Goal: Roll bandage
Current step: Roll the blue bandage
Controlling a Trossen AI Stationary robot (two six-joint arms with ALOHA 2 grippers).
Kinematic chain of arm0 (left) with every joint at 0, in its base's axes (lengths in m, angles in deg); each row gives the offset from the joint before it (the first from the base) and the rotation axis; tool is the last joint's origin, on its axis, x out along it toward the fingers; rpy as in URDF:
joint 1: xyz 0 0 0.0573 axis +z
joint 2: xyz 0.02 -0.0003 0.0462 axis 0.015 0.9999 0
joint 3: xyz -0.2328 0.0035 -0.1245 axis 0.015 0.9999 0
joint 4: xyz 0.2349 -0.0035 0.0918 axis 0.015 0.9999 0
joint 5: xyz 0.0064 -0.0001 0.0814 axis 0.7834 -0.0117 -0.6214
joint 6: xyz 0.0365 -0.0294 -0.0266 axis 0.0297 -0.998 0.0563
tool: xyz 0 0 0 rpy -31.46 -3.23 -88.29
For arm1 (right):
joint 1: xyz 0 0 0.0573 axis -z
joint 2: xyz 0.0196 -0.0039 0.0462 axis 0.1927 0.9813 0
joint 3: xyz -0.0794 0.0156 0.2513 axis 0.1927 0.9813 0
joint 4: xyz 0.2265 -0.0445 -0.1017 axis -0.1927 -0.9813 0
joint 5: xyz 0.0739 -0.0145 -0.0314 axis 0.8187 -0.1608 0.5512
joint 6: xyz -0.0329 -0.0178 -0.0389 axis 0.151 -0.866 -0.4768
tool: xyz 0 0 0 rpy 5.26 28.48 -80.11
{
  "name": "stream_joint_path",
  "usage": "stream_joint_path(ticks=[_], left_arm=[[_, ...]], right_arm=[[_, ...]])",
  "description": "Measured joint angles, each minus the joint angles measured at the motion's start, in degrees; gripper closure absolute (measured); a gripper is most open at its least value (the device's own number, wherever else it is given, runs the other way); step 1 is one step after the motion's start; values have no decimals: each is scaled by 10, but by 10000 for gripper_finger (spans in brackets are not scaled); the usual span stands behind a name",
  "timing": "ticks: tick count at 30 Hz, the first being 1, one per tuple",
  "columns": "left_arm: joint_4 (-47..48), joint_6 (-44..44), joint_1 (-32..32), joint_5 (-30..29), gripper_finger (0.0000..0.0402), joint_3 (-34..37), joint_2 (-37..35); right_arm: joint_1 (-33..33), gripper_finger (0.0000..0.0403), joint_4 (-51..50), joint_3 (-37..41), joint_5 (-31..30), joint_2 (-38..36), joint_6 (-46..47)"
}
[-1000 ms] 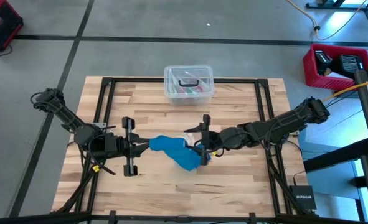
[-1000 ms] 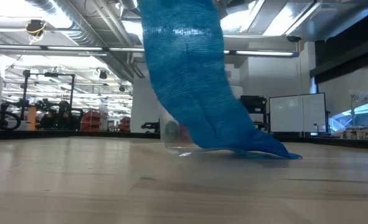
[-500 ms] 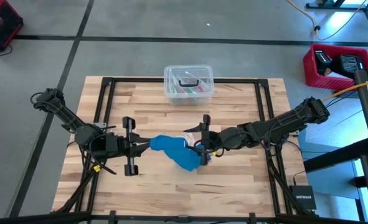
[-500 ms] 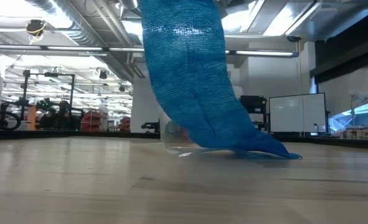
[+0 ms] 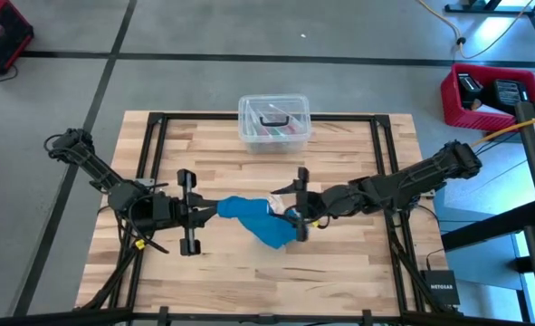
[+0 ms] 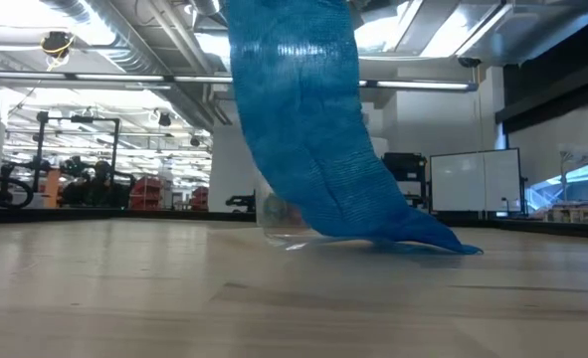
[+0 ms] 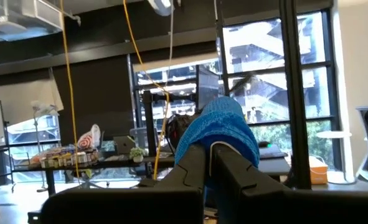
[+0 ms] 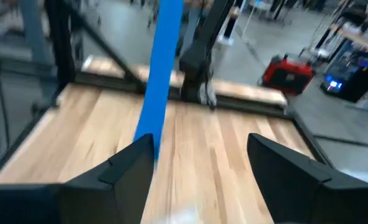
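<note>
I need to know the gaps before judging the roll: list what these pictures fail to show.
- Low view: the bright blue stretchy fabric bandage runs off the top edge; no gripper shows.
- High view: contents of the clear plastic lidded box too small.
- Left wrist view: the left gripper hides its pinch point.

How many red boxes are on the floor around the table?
2. One red box sits on the floor past the table's far left corner; the other red box is off the table's far right corner. More may lie outside the picture.

bandage point(image 5: 253, 217) between arms, lidded box point(image 5: 273, 122) behind
</note>
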Motion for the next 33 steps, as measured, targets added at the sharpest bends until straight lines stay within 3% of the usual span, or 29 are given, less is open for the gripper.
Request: stream_joint_path(ticks=[7,12,16,24,33], left_arm=[[94,-6,23,-1,400,-74,10],[183,-20,38,-12,401,-113,14],[240,-72,66,-14,401,-116,14],[266,-111,86,50,401,-116,14],[268,-89,81,52,402,-116,14]], right_arm=[[-18,143,-34,77,20,-113,22],[-16,143,49,171,3,-183,34],[-13,143,80,212,-43,-208,44],[-9,143,125,228,-41,-180,63],[-10,143,217,228,18,-108,83]])
